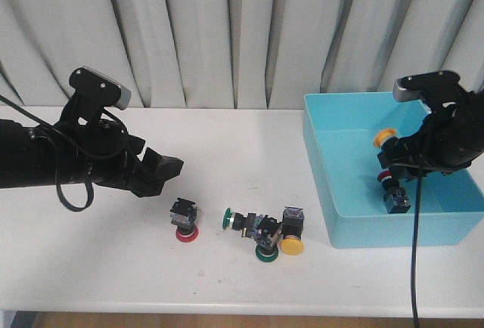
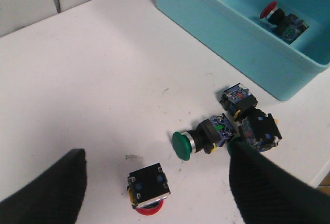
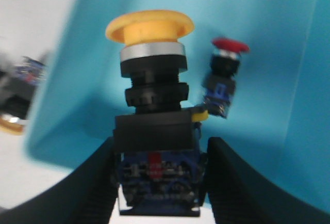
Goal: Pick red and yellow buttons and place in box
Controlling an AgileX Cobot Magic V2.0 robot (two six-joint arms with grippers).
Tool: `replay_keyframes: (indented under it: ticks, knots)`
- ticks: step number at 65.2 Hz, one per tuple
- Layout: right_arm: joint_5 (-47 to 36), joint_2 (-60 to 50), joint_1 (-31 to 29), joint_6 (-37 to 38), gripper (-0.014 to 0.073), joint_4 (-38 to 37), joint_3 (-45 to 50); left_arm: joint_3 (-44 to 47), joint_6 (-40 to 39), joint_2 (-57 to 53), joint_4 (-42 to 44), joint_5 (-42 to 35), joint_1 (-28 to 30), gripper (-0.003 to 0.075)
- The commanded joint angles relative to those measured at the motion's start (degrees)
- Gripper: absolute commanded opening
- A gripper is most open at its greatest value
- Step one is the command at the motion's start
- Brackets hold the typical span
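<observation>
My right gripper (image 1: 398, 160) is shut on a yellow button (image 3: 150, 100) and holds it inside the light-blue box (image 1: 318, 163), above its floor. A red button (image 3: 225, 77) lies on the box floor just below. On the table, another red button (image 1: 184, 220) stands cap down, and a second yellow button (image 1: 291, 233) stands cap down near the box's front left corner. My left gripper (image 2: 157, 156) hovers open over the red button (image 2: 148, 188) on the table, which lies well below the fingers (image 2: 47, 193).
Two green-capped switches sit between the table's red and yellow buttons: one lying on its side (image 1: 237, 221), one cap down (image 1: 265, 248). The box's tall walls stand at the right. A grey curtain hangs behind the table.
</observation>
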Motion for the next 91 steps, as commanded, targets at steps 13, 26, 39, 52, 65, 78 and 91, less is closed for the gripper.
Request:
replay_keyframes:
  ticks: [13, 26, 39, 52, 65, 78, 91]
  knots:
    - [6.95, 14.17, -0.44, 6.59, 0.0245, -1.42, -14.7, -1.24, -0.26, -1.93, -0.82, -0.88, -0.11, 0.0566]
    - [10.29, 21.32, -0.31, 4.92, 0.0246, 3.7, -20.17, -1.24, -0.26, -1.93, -0.82, -0.88, -0.11, 0.0566]
    - [10.59, 23.38, -0.31, 4.85, 0.0318, 3.27, -21.26, -1.24, -0.26, -1.93, -0.82, -0.88, -0.11, 0.0566]
    - [11.96, 21.82, -0.31, 3.07, 0.0455, 3.41, -21.26, -1.24, -0.21, -1.93, -0.63, -1.13, -0.11, 0.0566]
    - [13.83, 15.45, -0.26, 3.01, 0.0482, 3.41, -21.26, -1.24, -0.3, -2.38, 5.42, -1.31, -0.11, 0.0566]
    - [16.08, 4.44, 0.96, 3.3, 0.0463, 2.76, -20.58, -1.24, -9.84, -7.12, 17.71, -0.6, -0.11, 0.0566]
    - [12.71, -9.68, 7.98, 8.19, 0.0438, -4.25, -9.23, -1.24, -37.27, -14.52, 48.69, 9.98, -0.11, 0.0566]
